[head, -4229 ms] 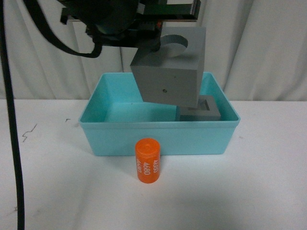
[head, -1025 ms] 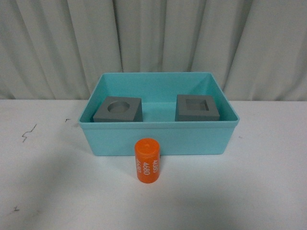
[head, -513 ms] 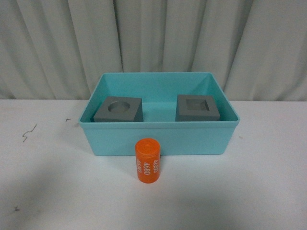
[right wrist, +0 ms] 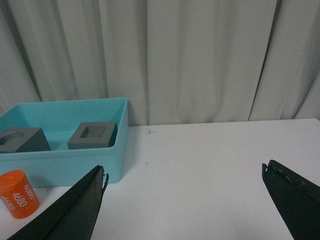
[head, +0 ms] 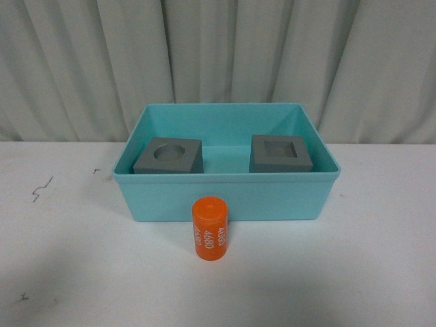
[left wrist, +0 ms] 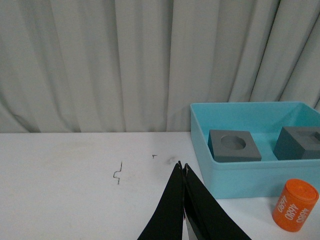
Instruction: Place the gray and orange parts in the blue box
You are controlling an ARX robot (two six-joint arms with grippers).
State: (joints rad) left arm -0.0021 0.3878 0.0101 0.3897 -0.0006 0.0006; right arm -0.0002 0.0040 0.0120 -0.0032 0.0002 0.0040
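Since four seconds back, the gray cube with the round recess has gone from hanging over the turquoise bin to lying in its left half, and the arm has left the front view. The cube with the square recess sits in the right half. Only the orange cylinder is still out: it stands upright on the surface just beside the bin's near wall, which lies toward the far edge. Your right tool is spread wide and empty, so I would use it; the left tool has its fingers pressed together on nothing. Grip across the cylinder's sides rather than front to back, because the wall leaves little room behind it. Lift above the rim, then lower it into the free floor between the cubes. Only the wrist views show either tool, while the front view alone shows the gap between the cubes squarely.
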